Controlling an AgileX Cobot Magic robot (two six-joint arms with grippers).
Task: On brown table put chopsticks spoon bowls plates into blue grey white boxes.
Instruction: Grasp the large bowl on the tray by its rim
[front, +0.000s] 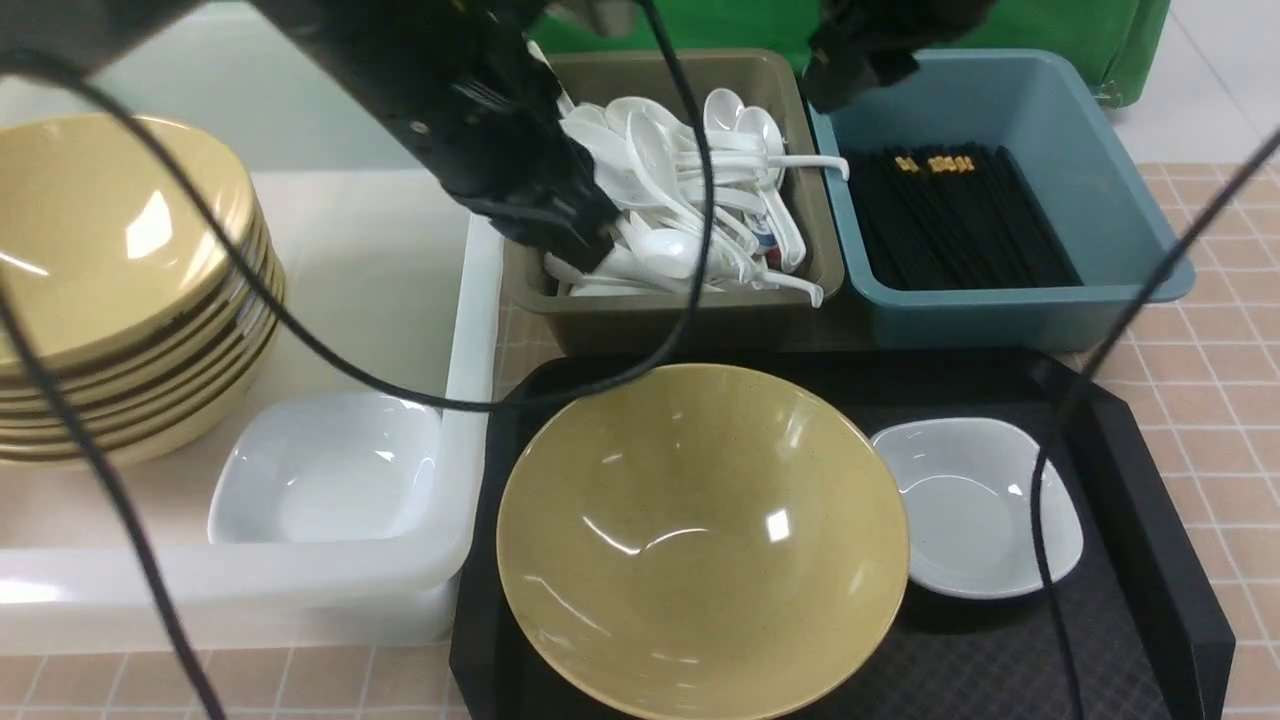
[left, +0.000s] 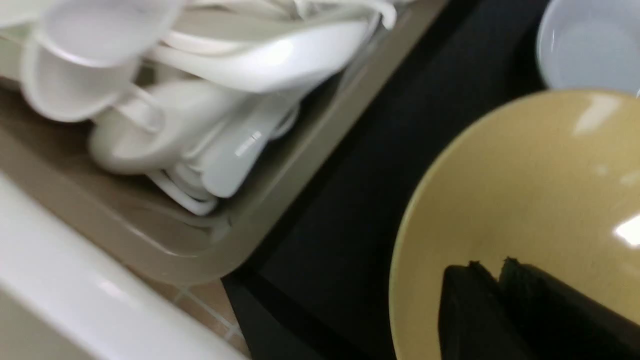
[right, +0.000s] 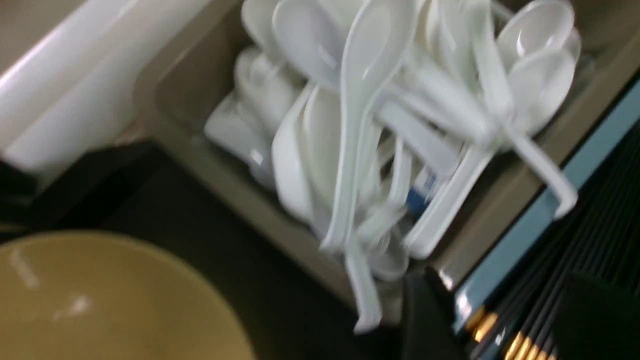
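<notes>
A counter (front: 1215, 400) of small pinkish-tan tiles carries a black textured tray (front: 1150, 560) holding a wide mustard-yellow bowl (front: 700, 540) and, just beside it, a small white square dish (front: 975, 505). Behind stand a grey-brown plastic box (front: 760, 325) heaped with white soup spoons (front: 680, 190) and a teal-blue box (front: 1100, 180) of black chopsticks (front: 960, 220). A large translucent white box (front: 480, 300) on the left holds stacked yellow bowls (front: 110, 280) and another white dish (front: 325, 470). The left end effector (left: 490, 265), fingers nearly together and empty, hangs over the spoons; the right end effector (right: 510, 320), fingers apart, over the teal-blue box. Something green (front: 1100, 30) and pale floor (front: 1225, 90) lie beyond.
</notes>
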